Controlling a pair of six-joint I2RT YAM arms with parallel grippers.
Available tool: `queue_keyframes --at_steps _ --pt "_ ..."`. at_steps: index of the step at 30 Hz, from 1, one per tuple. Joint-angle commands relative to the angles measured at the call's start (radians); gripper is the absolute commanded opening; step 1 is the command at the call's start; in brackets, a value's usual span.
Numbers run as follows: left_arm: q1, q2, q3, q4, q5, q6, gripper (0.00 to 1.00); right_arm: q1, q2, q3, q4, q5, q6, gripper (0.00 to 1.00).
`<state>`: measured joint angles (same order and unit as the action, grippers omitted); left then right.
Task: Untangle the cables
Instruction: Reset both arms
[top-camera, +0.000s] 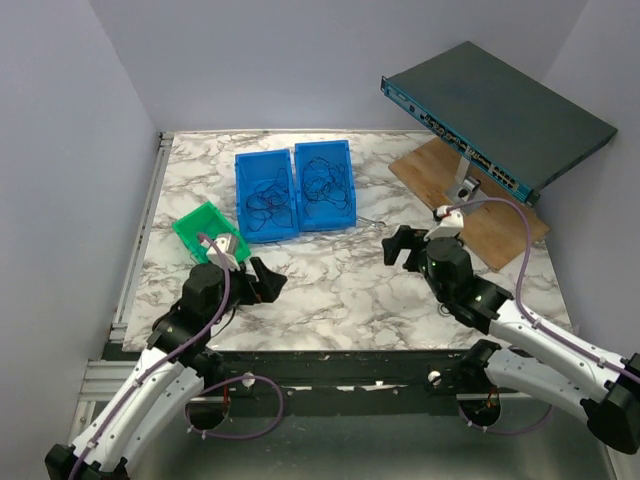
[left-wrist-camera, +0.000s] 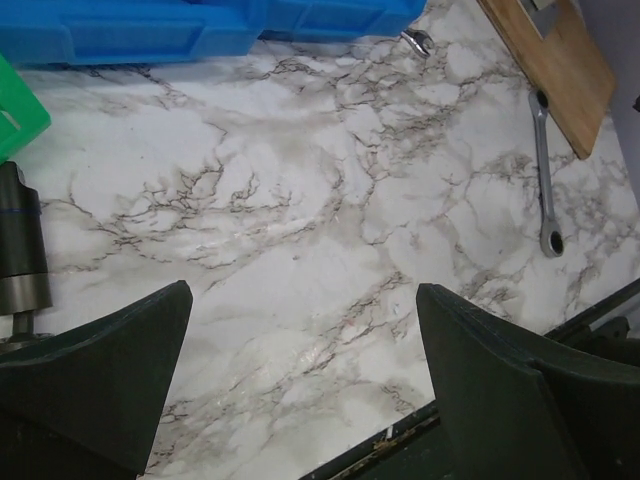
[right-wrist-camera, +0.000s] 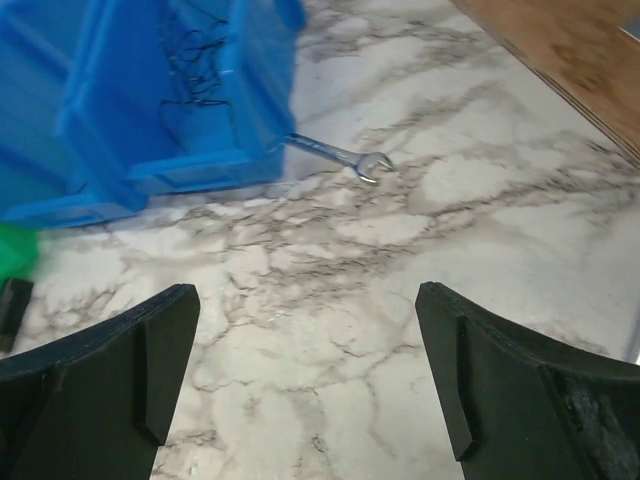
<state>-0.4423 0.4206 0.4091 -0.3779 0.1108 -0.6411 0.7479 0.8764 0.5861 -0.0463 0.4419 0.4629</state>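
The cables are thin dark curly wires. One bunch of cables (top-camera: 262, 200) lies in the left blue bin (top-camera: 243, 165) and another bunch (top-camera: 325, 180) in the right blue bin (top-camera: 343, 150). In the right wrist view some of these cables (right-wrist-camera: 195, 50) show inside a blue bin (right-wrist-camera: 170, 170). My left gripper (top-camera: 262, 282) hovers well above the marble near the table's front, open and empty (left-wrist-camera: 303, 300). My right gripper (top-camera: 400, 245) is right of the bins, open, with only bare marble between its fingers (right-wrist-camera: 305, 295).
A green bin (top-camera: 190, 225) stands left of the blue bins. One silver wrench (right-wrist-camera: 340, 155) pokes out beside the right blue bin, and another wrench (left-wrist-camera: 545, 170) lies near the wooden board (top-camera: 500, 235). A network switch (top-camera: 500, 110) leans on a stand at the back right.
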Motion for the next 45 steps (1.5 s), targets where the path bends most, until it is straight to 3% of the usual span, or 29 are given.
queue_keyframes --at_steps 1,6,9,11,14,17,21,23,26,31,34,36,38,42,45 --pt "-0.09 0.002 -0.068 0.139 -0.186 0.019 0.99 0.002 -0.01 -0.039 -0.039 0.279 0.2 1.0" --pt "-0.097 -0.003 -0.127 0.208 -0.257 0.057 0.99 0.001 0.1 0.012 -0.168 0.352 0.262 1.0" --pt "-0.097 0.016 -0.115 0.177 -0.37 0.059 0.99 0.002 0.1 -0.012 -0.205 0.516 0.342 1.0" --pt "-0.097 0.021 -0.117 0.194 -0.417 0.105 0.99 0.001 0.057 -0.083 -0.077 0.568 0.214 1.0" --pt "-0.098 0.034 -0.131 0.276 -0.446 0.136 0.99 0.001 -0.004 -0.253 0.354 0.415 -0.175 1.0" --pt "-0.096 0.09 -0.112 0.346 -0.538 0.178 0.99 -0.029 -0.037 -0.324 0.461 0.531 -0.104 1.0" --pt "-0.04 0.225 -0.098 0.5 -0.641 0.29 0.99 -0.311 -0.024 -0.339 0.487 0.182 -0.11 1.0" --pt "0.067 0.301 -0.075 0.551 -0.581 0.288 0.99 -0.43 0.049 -0.31 0.505 0.079 -0.099 1.0" --pt "0.266 0.376 -0.089 0.741 -0.367 0.284 0.98 -0.529 0.154 -0.311 0.667 -0.021 -0.178 1.0" --pt "0.314 0.523 -0.08 0.925 -0.397 0.44 0.98 -0.627 0.383 -0.299 0.889 -0.145 -0.258 1.0" --pt "0.342 0.656 -0.154 1.177 -0.376 0.467 0.98 -0.659 0.539 -0.339 1.146 -0.131 -0.272 1.0" --pt "0.366 0.719 -0.054 1.037 -0.397 0.462 0.96 -0.666 0.626 -0.315 1.202 -0.119 -0.274 1.0" --pt "0.369 0.755 -0.018 1.023 -0.361 0.504 0.82 -0.667 0.713 -0.298 1.243 -0.179 -0.311 1.0" --pt "0.369 0.702 -0.122 1.201 -0.382 0.525 0.81 -0.665 0.761 -0.377 1.45 -0.167 -0.32 1.0" --pt "0.372 0.713 -0.11 1.185 -0.361 0.544 0.77 -0.664 0.73 -0.354 1.341 -0.171 -0.307 1.0"
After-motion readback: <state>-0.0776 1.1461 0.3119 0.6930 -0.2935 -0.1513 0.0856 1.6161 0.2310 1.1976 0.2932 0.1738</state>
